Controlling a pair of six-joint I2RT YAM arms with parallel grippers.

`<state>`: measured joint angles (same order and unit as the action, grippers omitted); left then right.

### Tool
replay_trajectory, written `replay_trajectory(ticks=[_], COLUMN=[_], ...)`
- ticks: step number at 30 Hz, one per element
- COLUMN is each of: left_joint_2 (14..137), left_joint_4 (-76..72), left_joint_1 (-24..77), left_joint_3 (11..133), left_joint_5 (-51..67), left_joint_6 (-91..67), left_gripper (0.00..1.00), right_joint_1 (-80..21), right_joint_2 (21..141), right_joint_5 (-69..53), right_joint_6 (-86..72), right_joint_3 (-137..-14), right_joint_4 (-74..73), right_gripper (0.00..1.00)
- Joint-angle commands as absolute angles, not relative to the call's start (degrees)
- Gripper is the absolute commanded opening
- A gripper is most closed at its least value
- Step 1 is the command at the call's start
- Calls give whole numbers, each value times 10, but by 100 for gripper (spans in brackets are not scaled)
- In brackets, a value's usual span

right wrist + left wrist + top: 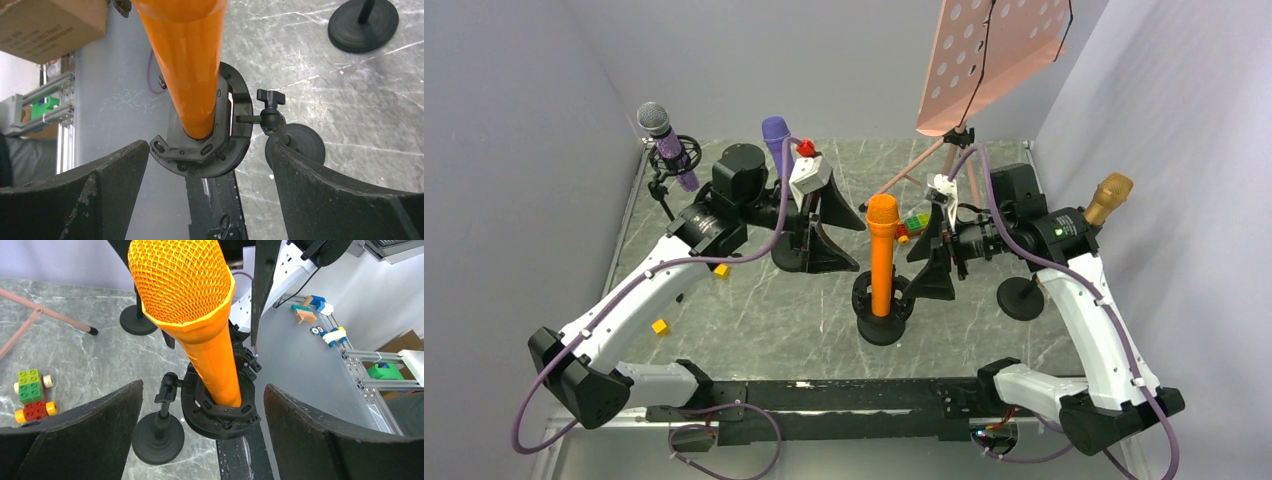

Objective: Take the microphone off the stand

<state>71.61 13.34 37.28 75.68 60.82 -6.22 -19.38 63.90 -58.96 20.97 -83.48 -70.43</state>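
Orange microphone (882, 250) stands upright in the black clip of its stand (861, 296), near the middle of the counter. Left gripper (202, 385) and right gripper (210, 144) flank it, both spread wide and touching nothing. The clip ring encircles the lower barrel, with a knob (266, 96) projecting at its side. A toy brick car (32, 395) lies just behind. A pink music stand (994, 55) occupies the far edge. A purple microphone (667, 140) stands in the far left corner, and a gold microphone (1108, 198) stands by the right edge.
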Motion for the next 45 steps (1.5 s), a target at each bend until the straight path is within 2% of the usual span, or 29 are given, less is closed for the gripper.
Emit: replay_trajectory(ticks=[1, 8, 17, 20, 27, 30, 36, 41, 45], left_joint_2=[727, 752, 773, 774, 779, 783, 794, 810, 822], left_joint_4=[92, 81, 46, 33, 20, 19, 19, 30, 33], left_joint_1=[383, 412, 431, 432, 437, 443, 455, 463, 462], left_joint_3=[787, 796, 802, 803, 802, 805, 808, 825, 832], left_joint_5=[629, 628, 628, 627, 647, 650, 642, 640, 643], left_joint_6=[-85, -99, -132, -139, -143, -140, -141, -138, -135], left_gripper=[94, 92, 88, 84, 66, 62, 70, 67, 57], right_joint_1=[-222, -253, -278, -282, -282, -282, -282, -282, -284], right_joint_2=[611, 590, 602, 602, 614, 614, 594, 581, 576], right_joint_5=[-606, -598, -600, -609, -633, -637, -614, -614, -605], right_joint_6=[184, 128, 149, 137, 90, 85, 79, 79, 91], right_joint_3=[-792, -722, -738, -727, -728, -726, -695, -676, -665], right_joint_4=[-589, -483, -500, -490, -460, -452, -429, -420, -425], right_gripper=[97, 94, 93, 94, 96, 96, 85, 76, 69])
